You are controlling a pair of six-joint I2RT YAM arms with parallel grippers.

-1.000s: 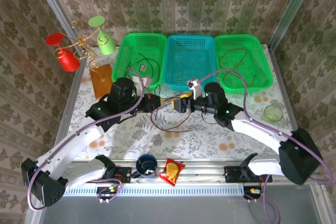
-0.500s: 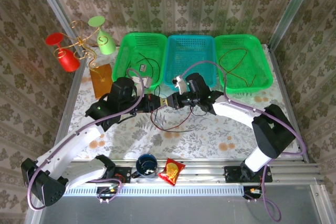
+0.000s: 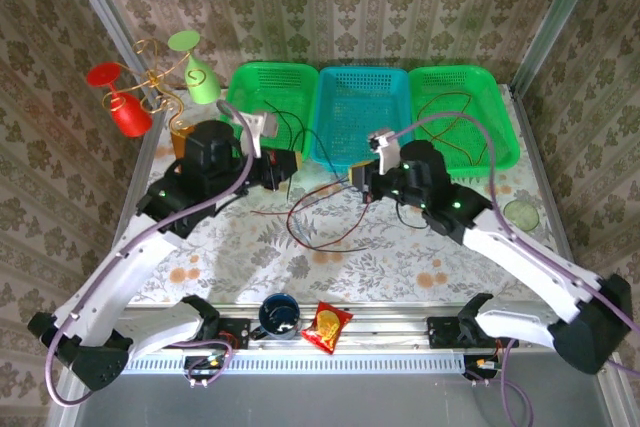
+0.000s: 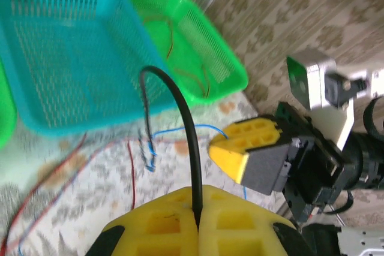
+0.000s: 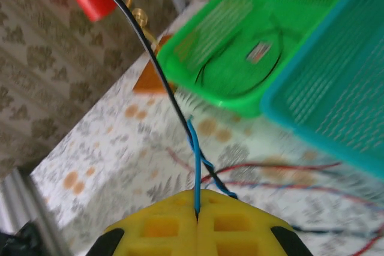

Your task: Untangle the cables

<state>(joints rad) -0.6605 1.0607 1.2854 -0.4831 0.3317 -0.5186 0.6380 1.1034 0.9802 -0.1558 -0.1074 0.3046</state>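
On the flowered desk (image 3: 400, 269), a loose snarl of red, black and blue cables (image 3: 318, 232) lies between the two arms. Just beyond it, the left gripper (image 4: 197, 225) is clamped fully closed on a black cable (image 4: 191, 148), which arches up from its yellow fingers. The right gripper (image 5: 197, 213), likewise pinched tight, holds a blue cable (image 5: 195, 148) that twists round the black one just ahead of its fingers. The grippers face each other, near but apart. The step in hand appears to be drawing this pair free. It calls for a slow, opposed pull, with wrists turned to unwind the twist, not cinch it. Behind, a teal basket (image 3: 362, 72) stands between green baskets (image 3: 455, 72), each green one holding cables.
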